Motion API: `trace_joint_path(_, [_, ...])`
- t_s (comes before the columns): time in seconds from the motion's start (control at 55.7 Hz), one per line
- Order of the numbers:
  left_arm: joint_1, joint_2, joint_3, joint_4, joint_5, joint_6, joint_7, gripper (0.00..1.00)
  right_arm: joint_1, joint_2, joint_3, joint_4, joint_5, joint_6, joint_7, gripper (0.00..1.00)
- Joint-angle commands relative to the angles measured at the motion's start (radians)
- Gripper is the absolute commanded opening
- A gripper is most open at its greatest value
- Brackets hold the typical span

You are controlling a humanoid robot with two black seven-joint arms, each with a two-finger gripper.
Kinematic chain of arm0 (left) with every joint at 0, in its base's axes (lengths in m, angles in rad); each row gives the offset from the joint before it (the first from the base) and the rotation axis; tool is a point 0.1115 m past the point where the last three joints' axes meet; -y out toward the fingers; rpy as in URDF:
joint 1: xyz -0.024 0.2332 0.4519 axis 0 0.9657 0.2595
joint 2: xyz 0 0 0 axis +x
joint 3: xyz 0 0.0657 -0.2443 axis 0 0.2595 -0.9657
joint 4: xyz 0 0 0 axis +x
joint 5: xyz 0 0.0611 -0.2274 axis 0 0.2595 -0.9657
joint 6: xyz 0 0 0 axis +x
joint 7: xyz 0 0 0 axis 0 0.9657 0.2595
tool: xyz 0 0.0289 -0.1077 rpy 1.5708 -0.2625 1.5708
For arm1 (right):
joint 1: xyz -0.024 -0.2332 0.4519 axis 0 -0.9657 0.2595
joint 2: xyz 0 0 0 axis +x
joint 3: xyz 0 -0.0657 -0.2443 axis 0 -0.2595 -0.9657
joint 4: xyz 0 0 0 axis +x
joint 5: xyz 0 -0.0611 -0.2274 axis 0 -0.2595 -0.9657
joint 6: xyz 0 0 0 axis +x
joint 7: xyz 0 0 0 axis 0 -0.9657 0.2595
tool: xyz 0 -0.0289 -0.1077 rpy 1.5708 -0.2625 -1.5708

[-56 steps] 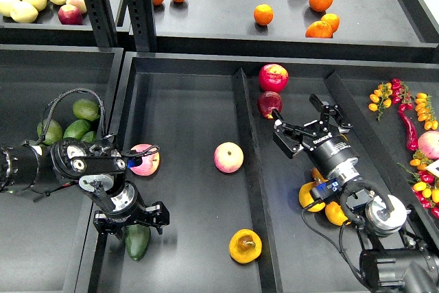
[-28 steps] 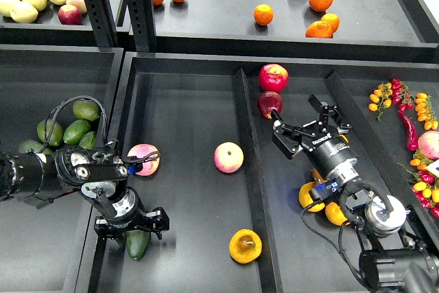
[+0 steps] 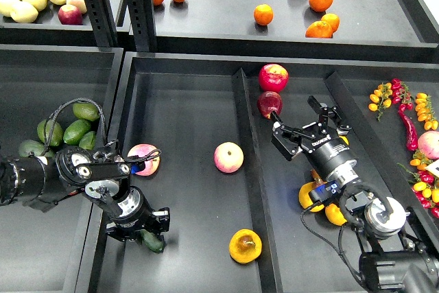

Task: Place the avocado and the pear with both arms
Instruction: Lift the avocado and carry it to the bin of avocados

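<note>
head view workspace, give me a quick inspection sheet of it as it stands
surface: black tray with a raised divider down its middle; dark shelves behind.
job's things: avocado lies at the tray's near left, mostly hidden under the left gripper; pear lies free near the front, stem end facing the camera.
clutter: pink-yellow apples in the tray, red apples by the divider's far end, more avocados in the left bin, oranges on the rear shelf, peppers at right.
grippers: left over the avocado, jaws' state unclear; right gripper with jaws open, holding nothing.
cables: black cable loop on the left arm; loops at the right arm's base.
surroundings: nothing seen.
</note>
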Motion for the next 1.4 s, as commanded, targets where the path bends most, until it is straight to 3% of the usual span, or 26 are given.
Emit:
trace_joint_path(0.0, [0.005, -0.002, -0.008, 0.013, 0.000, 0.000, 0.000, 0.30, -0.007, 0.000, 0.000, 0.004, 0.000, 0.000, 0.000, 1.00])
trace_joint_path(0.377, [0.004, -0.001, -0.049, 0.005, -0.003, 0.000, 0.000, 0.13, -0.017, 0.000, -0.008, 0.007, 0.000, 0.001, 0.000, 1.00])
trace_joint_path(0.862, [-0.085, 0.090, -0.100, -0.081, -0.032, 0.000, 0.000, 0.11, -0.031, 0.000, -0.015, 0.010, 0.000, 0.001, -0.002, 1.00])
trace_joint_path(1.114, [-0.168, 0.267, -0.101, -0.133, -0.046, 0.000, 0.000, 0.11, -0.033, 0.000, -0.015, 0.010, 0.000, 0.001, -0.003, 1.00])
trace_joint_path(1.186, [-0.184, 0.378, -0.103, -0.138, -0.044, 0.000, 0.000, 0.11, -0.033, 0.000, -0.017, 0.010, 0.000, 0.001, -0.005, 1.00])
trace_joint_path(1.383, [-0.161, 0.525, -0.105, -0.138, -0.038, 0.000, 0.000, 0.12, -0.033, 0.000, -0.017, 0.010, 0.000, 0.001, -0.005, 1.00])
